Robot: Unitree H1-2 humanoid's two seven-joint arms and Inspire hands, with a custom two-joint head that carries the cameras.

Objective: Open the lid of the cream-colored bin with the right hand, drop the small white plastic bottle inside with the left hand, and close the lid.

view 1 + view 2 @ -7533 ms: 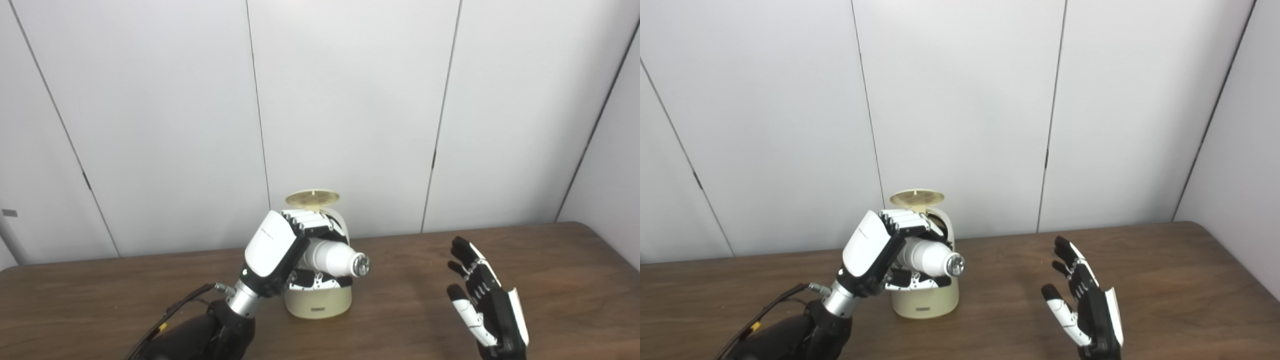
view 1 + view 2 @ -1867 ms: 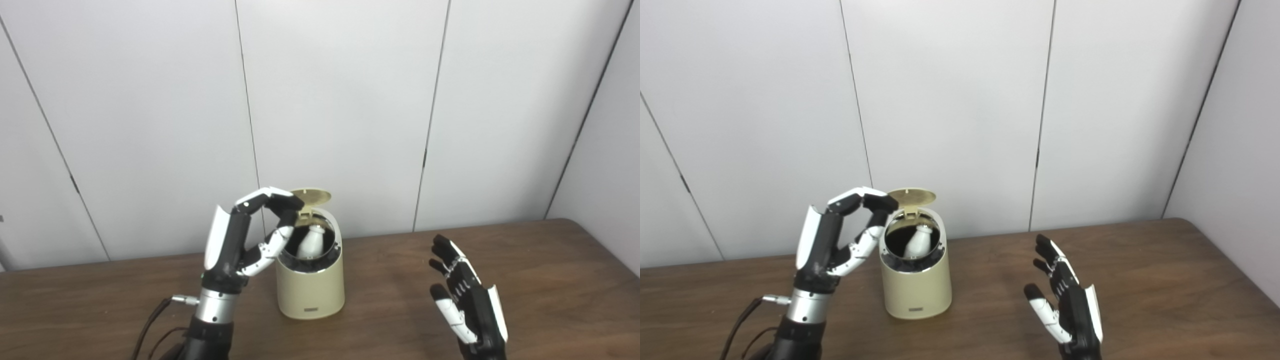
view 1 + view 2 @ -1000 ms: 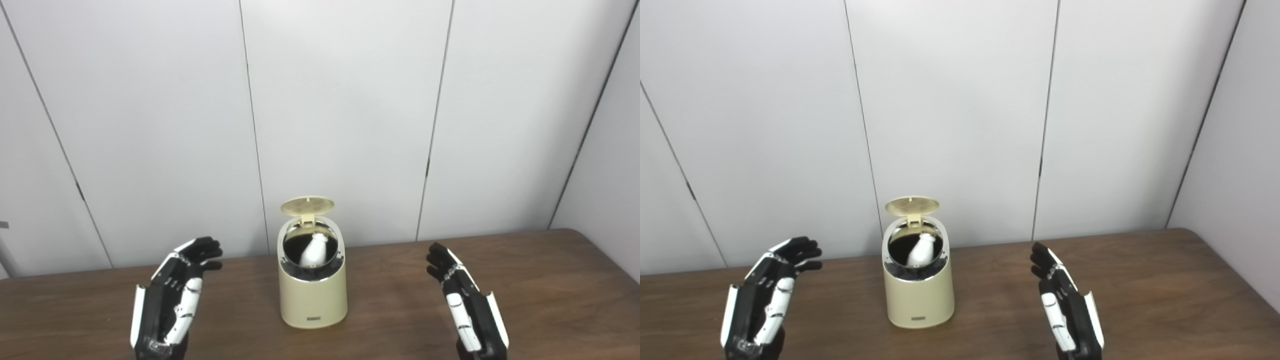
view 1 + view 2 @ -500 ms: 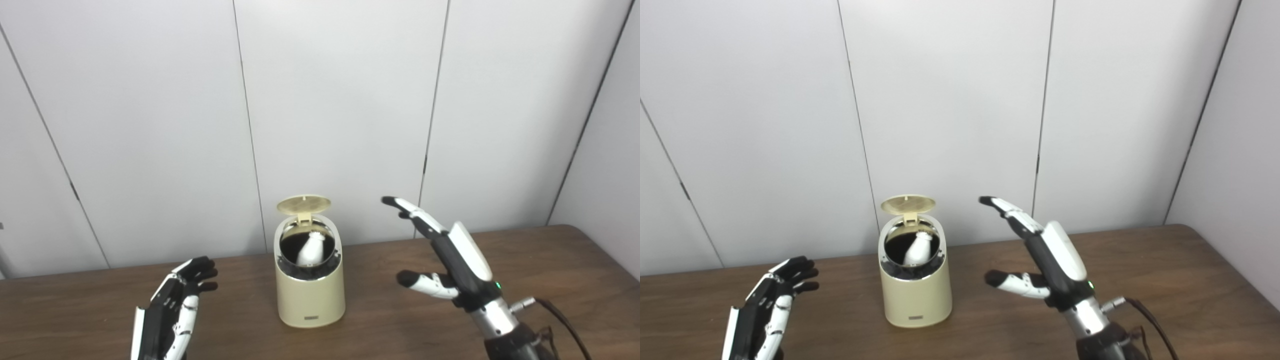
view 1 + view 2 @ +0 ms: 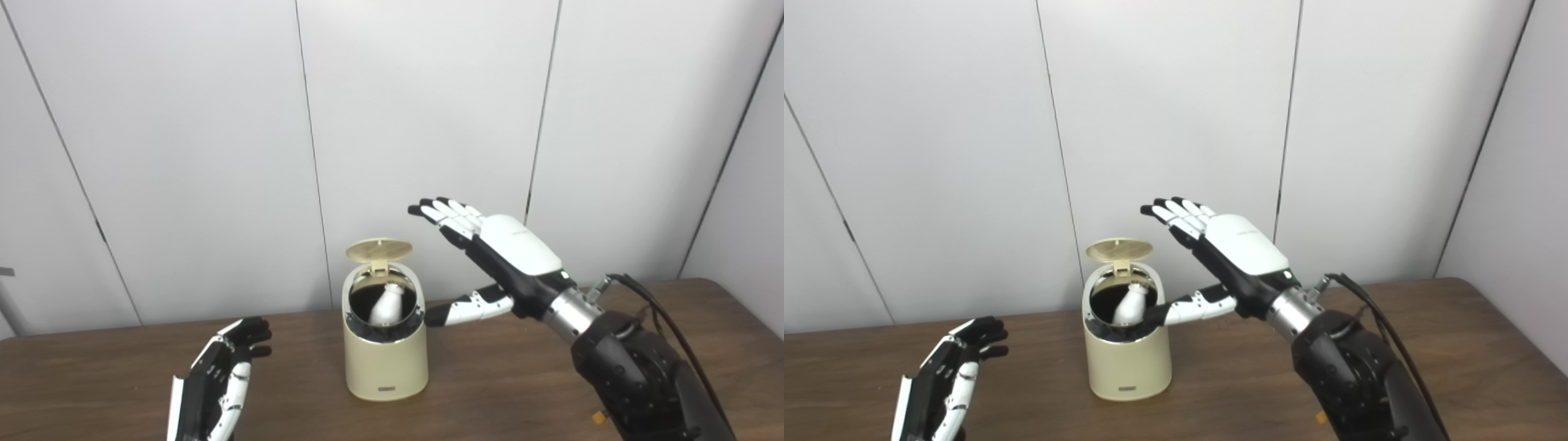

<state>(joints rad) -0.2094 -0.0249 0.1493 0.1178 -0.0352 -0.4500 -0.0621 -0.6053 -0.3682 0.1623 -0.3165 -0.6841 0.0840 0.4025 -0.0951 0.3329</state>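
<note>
The cream-colored bin stands on the brown table, its round lid tipped up at the back. Inside the dark opening the small white plastic bottle leans upright. My right hand is open, raised to the right of the bin, its fingers stretched out level with the lid and above it, its thumb low beside the rim. It touches nothing that I can see. My left hand rests open low at the left, well apart from the bin.
The table runs wide to the right, with its edge at the far right. White wall panels stand close behind the bin. A black cable trails from my right wrist.
My right hand has swung up and leftward toward the lid, palm turned down. The left hand stays low at the left. The bottle lies in the bin as before, and the lid is still up.
</note>
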